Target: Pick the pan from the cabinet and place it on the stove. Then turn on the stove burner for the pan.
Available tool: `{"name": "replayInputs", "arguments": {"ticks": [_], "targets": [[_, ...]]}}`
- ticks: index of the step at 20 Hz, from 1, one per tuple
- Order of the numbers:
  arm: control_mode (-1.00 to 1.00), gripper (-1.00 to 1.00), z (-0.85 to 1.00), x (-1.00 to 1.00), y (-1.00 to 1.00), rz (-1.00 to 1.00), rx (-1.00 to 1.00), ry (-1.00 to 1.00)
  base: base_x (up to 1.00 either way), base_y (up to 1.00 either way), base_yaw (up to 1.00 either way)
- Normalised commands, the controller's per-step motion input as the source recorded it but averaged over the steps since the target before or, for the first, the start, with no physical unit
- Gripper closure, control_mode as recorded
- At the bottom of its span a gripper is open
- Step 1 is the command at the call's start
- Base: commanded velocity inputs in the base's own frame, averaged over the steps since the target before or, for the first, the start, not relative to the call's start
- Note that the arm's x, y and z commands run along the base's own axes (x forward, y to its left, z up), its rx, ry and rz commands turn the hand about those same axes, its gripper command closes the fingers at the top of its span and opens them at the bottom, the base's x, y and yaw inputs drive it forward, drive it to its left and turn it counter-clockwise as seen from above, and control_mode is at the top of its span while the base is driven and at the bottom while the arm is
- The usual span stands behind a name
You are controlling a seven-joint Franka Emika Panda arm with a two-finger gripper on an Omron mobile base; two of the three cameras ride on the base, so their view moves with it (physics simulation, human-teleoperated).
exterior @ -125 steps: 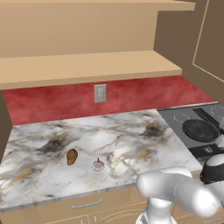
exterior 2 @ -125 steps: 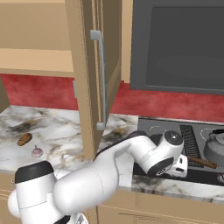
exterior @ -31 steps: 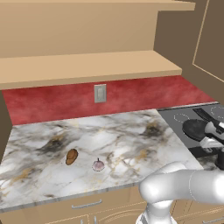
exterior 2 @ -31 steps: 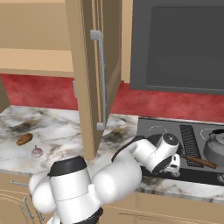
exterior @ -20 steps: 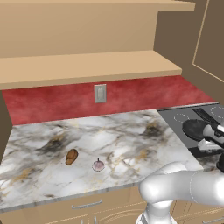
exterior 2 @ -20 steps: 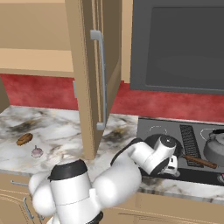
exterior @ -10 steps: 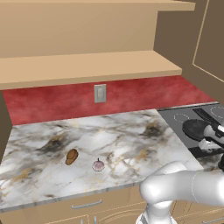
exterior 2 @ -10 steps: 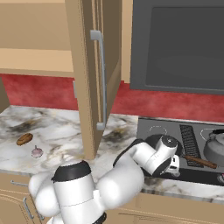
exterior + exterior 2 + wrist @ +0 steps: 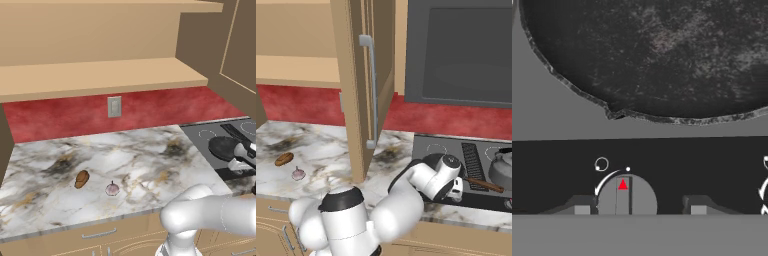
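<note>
The round, dark, speckled pan (image 9: 662,55) sits flat on the grey glass stove (image 9: 428,145) near its front edge, its straight brown handle (image 9: 483,184) reaching toward a rounded metal kettle (image 9: 504,170) at the right edge. Below the pan, the gripper (image 9: 639,206) straddles a round grey knob (image 9: 627,196) with a red triangle mark on the stove's dark front strip; its small dark fingertips (image 9: 582,205) stand apart on either side of the knob, not touching it. On the veined marble counter (image 9: 100,165), a brown oval lump (image 9: 81,178) and a pale garlic bulb (image 9: 112,188) lie just beside each other. The tan wooden cabinet (image 9: 356,75) door stands open, showing its long silver bar handle (image 9: 372,90).
</note>
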Motion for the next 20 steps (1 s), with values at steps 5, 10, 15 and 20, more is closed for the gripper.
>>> {"name": "replayInputs", "arguments": {"ticks": [5, 10, 15, 20], "targets": [[-1.0, 1.0, -0.08, -0.03, 0.12, 0.0, 0.0, 0.0, 0.0, 0.0, 0.0], [-1.0, 1.0, -0.03, -0.09, 0.13, 0.0, 0.0, 0.0, 0.0, 0.0, 0.0], [-1.0, 1.0, -0.13, -0.04, 0.04, 0.05, 0.0, -0.04, 0.0, 0.0, 0.0], [-1.0, 1.0, -0.16, -0.12, 0.0, 0.14, -0.03, -0.08, 0.0, 0.0, 0.0]]}}
